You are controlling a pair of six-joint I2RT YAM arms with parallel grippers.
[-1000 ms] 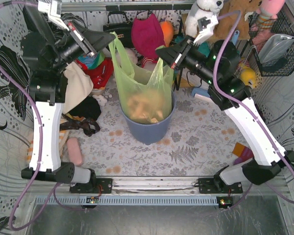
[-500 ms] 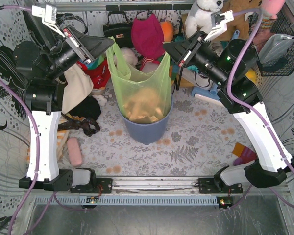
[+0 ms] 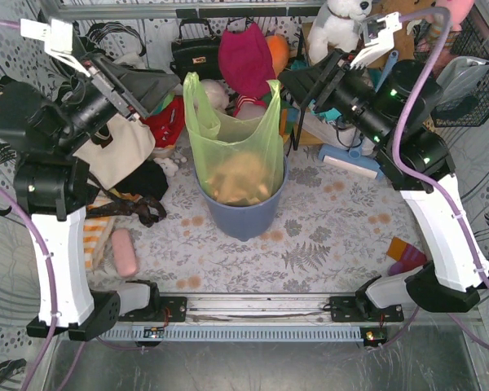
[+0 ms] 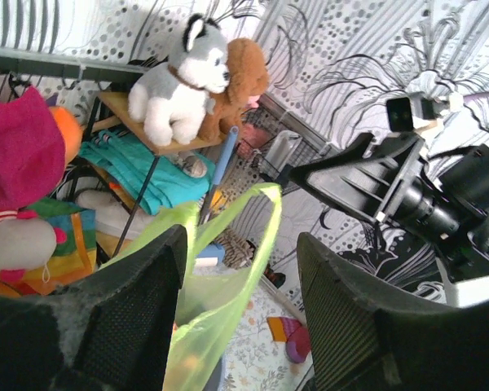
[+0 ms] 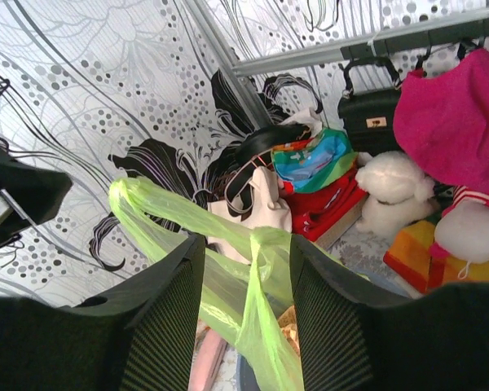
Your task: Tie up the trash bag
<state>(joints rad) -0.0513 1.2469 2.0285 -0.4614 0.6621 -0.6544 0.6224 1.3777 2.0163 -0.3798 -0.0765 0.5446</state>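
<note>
Floral-print tabletop (image 3: 334, 220), patterned wall sheets, and a clutter of plush toys and bags along the far edge. The trash bag (image 3: 232, 134) sits mid-table inside the blue-grey bin (image 3: 244, 218), with its upper half standing above the rim and orange-tan paper (image 3: 236, 177) showing through low down.

Both arms are raised at the bag top, one on each side. The left gripper (image 4: 243, 252) is spread wide. Green film shows in the gap, but the left wrist view doesn't settle whether either finger touches it. The right gripper (image 5: 246, 244) is also spread. A bunched strip of film runs through the gap and is narrower than it, so nothing is pinched.

From above, the left handle loop (image 3: 191, 85) and right handle loop (image 3: 273, 90) stand upright and apart, each just beside its gripper tip.

Progress looks early. There's no crossing, twist or knot, and the bag mouth is open. Judging from this, everything is left to do: close on each loop, bring them together, cross and knot. The film is thin and likely to slip or tear if pulled hard.
</note>
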